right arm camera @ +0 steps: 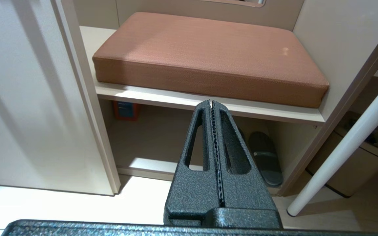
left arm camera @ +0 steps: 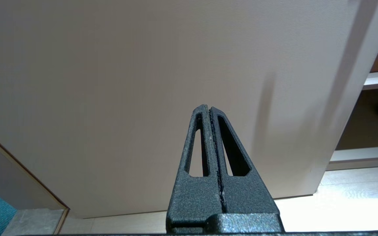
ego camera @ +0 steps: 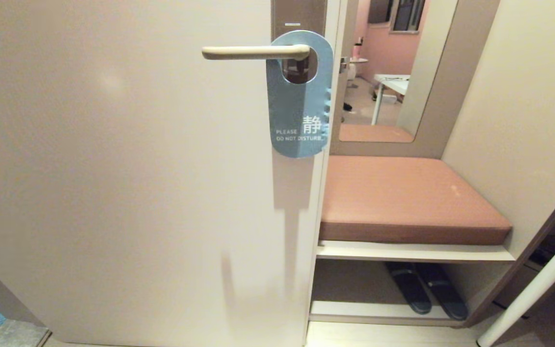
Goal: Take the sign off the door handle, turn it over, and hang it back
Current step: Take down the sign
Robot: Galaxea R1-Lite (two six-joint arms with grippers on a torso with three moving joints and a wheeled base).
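We see the sign hanging on the door handle near the top of the door. The handle goes through the big oval hole in the sign, so the sign stays up by itself and hangs flat against the door. The handle is a thin cream bar that sticks out sideways from a tall brown plate. Its free end is open, and we think that is the way the sign slides off.

The sign is a blue card with round corners. The blue side faces us, with white words that say "PLEASE DO NOT DISTURB" and one big white sign-letter beside them. We cannot see its other side from here.

Our left gripper is low down in front of the bare part of the door, well below the sign. Its fingers are pressed together and hold nothing. Our right gripper is low too, pointing at the bench with the brown cushion and the slippers on the shelf under it. Its fingers are also pressed together and empty.

We think the job is done. Both arms can stay still now.
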